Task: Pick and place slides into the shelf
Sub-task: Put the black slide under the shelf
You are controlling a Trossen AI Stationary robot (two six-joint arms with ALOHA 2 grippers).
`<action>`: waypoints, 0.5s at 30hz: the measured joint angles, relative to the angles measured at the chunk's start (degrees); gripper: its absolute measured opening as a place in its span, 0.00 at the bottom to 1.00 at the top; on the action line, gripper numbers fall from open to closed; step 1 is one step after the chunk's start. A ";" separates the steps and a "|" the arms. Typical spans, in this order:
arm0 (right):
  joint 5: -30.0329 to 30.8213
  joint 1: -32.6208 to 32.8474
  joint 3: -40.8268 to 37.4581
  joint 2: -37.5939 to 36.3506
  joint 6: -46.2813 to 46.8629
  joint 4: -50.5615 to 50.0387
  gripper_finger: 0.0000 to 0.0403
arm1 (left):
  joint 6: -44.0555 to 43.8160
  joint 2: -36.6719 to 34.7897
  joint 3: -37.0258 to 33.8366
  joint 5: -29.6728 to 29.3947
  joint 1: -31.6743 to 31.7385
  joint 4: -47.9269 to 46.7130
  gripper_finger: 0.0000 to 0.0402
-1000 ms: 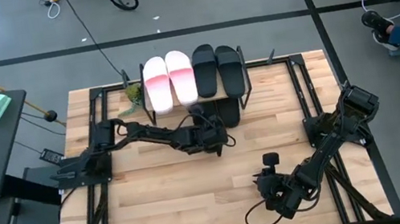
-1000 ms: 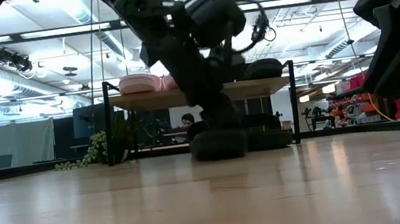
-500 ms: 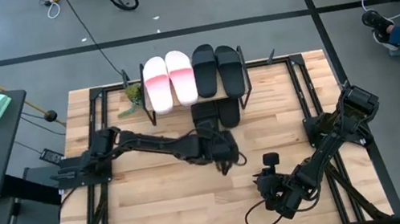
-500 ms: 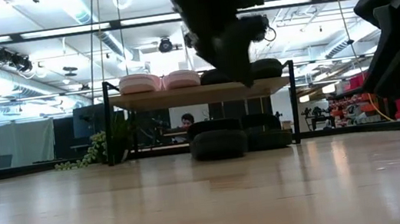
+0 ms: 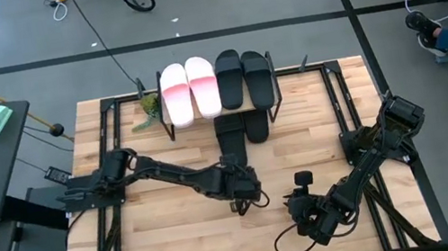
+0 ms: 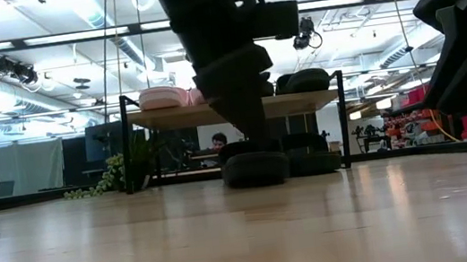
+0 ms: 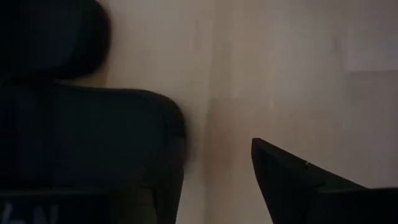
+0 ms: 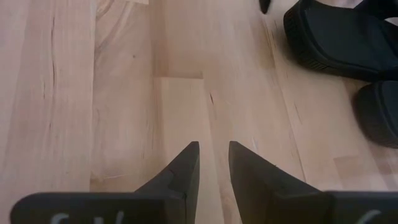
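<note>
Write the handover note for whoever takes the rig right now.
Left end effector: open, empty, at the front end of the left black slide on the table.
Right end effector: parked near the table's front right, narrow gap between its fingers, holding nothing.
Done: pink slides and one black pair lie on the shelf top; second black pair sits on the table, tucked partly under the shelf.
Left: none loose elsewhere.

High view: overhead, slanting down on the whole table (image 5: 178, 233). Low view: at tabletop level, facing the shelf (image 6: 231, 110) across the table, room beyond. Left wrist view: very close above the boards. Right wrist view: close, angled toward the table's left side. High and low views share the shelf.
</note>
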 joint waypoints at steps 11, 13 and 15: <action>-0.01 0.00 0.00 0.00 2.38 -0.04 0.23 | 1.47 1.00 -0.09 -0.94 3.36 -0.68 0.49; -0.01 0.00 0.00 0.00 2.37 -0.25 0.23 | 1.51 1.64 -0.02 -0.98 3.33 -0.29 0.47; -0.01 0.00 -0.02 0.00 1.94 -0.49 0.23 | 1.49 2.03 0.00 -0.95 3.31 -0.72 0.47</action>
